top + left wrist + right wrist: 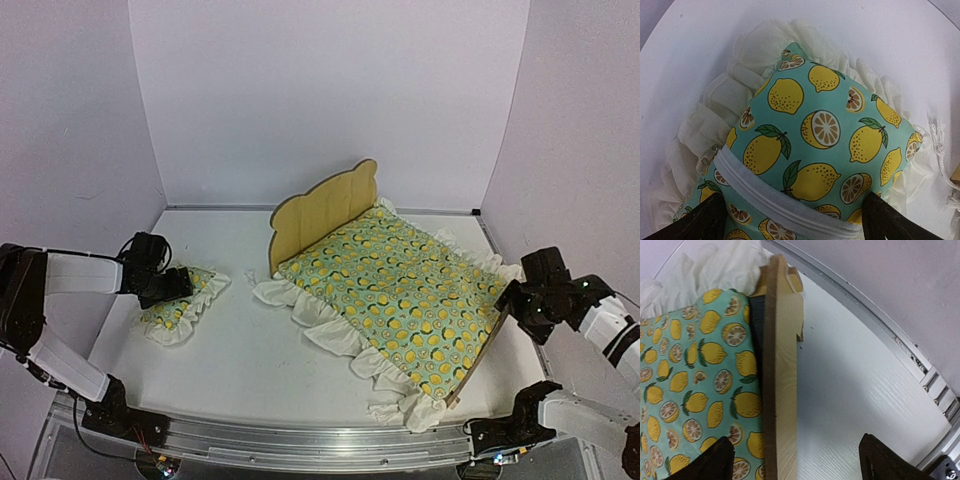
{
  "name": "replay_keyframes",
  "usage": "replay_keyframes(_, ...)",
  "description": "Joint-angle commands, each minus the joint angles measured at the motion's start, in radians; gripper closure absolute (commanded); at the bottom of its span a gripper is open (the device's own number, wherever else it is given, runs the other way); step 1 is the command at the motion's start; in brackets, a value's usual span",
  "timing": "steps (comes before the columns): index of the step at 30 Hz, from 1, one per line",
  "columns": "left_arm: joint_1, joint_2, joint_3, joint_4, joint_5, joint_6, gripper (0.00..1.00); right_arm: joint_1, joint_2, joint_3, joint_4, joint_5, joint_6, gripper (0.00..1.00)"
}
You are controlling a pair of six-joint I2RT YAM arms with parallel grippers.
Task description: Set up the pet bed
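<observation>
The pet bed stands slantwise at the middle of the white table, its rounded plywood headboard at the back. A lemon-print quilt with white ruffles covers it. The matching small pillow lies on the table at the left. My left gripper is open over the pillow, a finger on each side of its near end. My right gripper is open at the bed's foot end, straddling the upright wooden end board, with the quilt to its left. A strip of dark grey base shows there.
White walls close the table in at the back and both sides. A metal rail runs along the near edge, with both arm bases on it. Another rail borders the table right of the bed. A frayed white string lies beside the pillow.
</observation>
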Motion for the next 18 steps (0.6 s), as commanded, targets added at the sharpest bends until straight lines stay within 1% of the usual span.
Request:
replay_keyframes(1, -0.042, 0.058, 0.09, -0.012, -0.08, 0.052, 0.07, -0.002, 0.005, 0.187, 0.008, -0.014, -0.262, 0.07)
replay_keyframes(3, -0.044, 0.123, 0.116, -0.013, -0.053, 0.053, 0.16, -0.002, 0.027, 0.266, 0.023, -0.107, -0.385, 0.04)
replay_keyframes(4, -0.045, 0.154, 0.128, -0.014, -0.031, 0.051, 0.23, -0.002, 0.035, 0.297, 0.041, -0.168, -0.44, 0.02)
replay_keyframes(6, -0.042, 0.18, 0.137, -0.009, 0.018, 0.049, 0.43, -0.002, 0.053, 0.343, 0.092, -0.292, -0.525, 0.02)
replay_keyframes(7, -0.041, 0.167, 0.127, 0.008, 0.041, 0.051, 0.53, -0.001, 0.077, 0.367, 0.114, -0.392, -0.557, 0.02)
replay_keyframes(8, -0.041, 0.143, 0.113, 0.027, 0.063, 0.056, 0.67, 0.0, 0.114, 0.399, 0.121, -0.46, -0.587, 0.02)
replay_keyframes(9, -0.039, 0.112, 0.104, 0.035, 0.078, 0.063, 0.78, 0.008, 0.155, 0.425, 0.131, -0.533, -0.611, 0.02)
replay_keyframes(10, -0.039, 0.071, 0.103, 0.033, 0.09, 0.07, 0.85, 0.03, 0.195, 0.448, 0.153, -0.605, -0.634, 0.02)
replay_keyframes(11, -0.038, 0.021, 0.107, 0.022, 0.115, 0.078, 0.9, 0.067, 0.224, 0.468, 0.18, -0.641, -0.644, 0.02)
replay_keyframes(13, -0.037, -0.106, 0.12, -0.006, 0.126, 0.082, 0.99, 0.187, 0.279, 0.511, 0.242, -0.68, -0.663, 0.02)
replay_keyframes(15, -0.035, -0.257, 0.166, -0.052, 0.156, 0.095, 1.0, 0.296, 0.358, 0.578, 0.297, -0.711, -0.669, 0.02)
replay_keyframes(18, -0.032, -0.497, 0.191, 0.021, 0.307, 0.119, 1.0, 0.423, 0.455, 0.644, 0.415, -0.805, -0.63, 0.02)
